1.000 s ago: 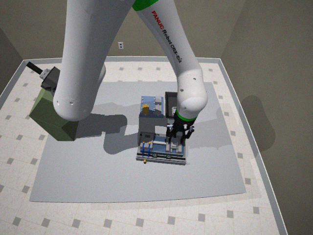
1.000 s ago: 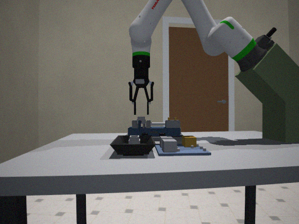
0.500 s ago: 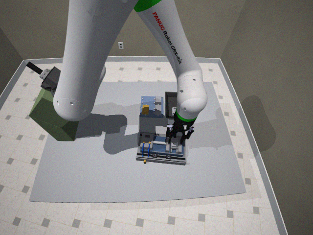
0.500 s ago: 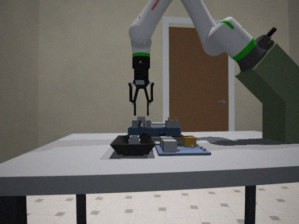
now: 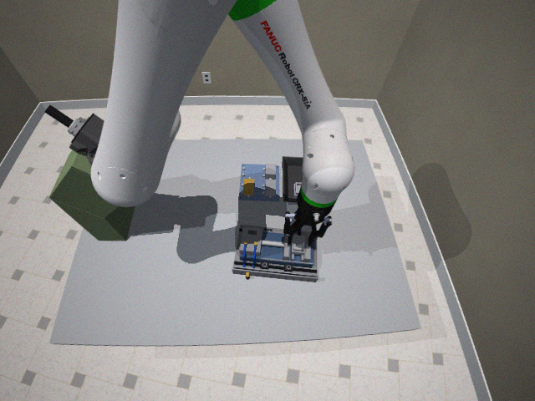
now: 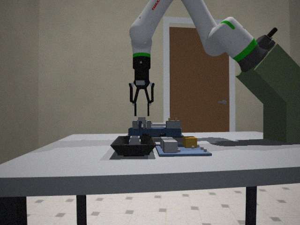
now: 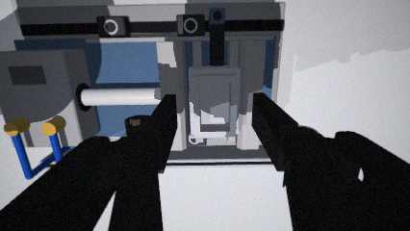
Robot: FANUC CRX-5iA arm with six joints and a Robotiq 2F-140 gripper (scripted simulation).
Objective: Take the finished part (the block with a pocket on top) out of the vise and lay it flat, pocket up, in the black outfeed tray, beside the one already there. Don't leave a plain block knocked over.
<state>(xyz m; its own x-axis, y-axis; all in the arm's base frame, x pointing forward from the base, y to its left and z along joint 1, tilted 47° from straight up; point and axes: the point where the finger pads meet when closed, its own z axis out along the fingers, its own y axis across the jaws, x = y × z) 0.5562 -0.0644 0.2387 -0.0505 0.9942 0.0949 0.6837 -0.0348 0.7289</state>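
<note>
Directly below the parted, empty gripper (image 6: 141,113), the pocketed block (image 7: 214,98) is seen clamped in the vise (image 6: 154,131).

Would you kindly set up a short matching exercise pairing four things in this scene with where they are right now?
Things:
1. gripper
2. pocketed block
3. black tray
4. yellow block

Places:
A. on the blue fixture plate
B. hanging open above the vise
C. on the table beside the fixture plate
D. clamped in the vise

Pairs: 1-B, 2-D, 3-C, 4-A
</note>
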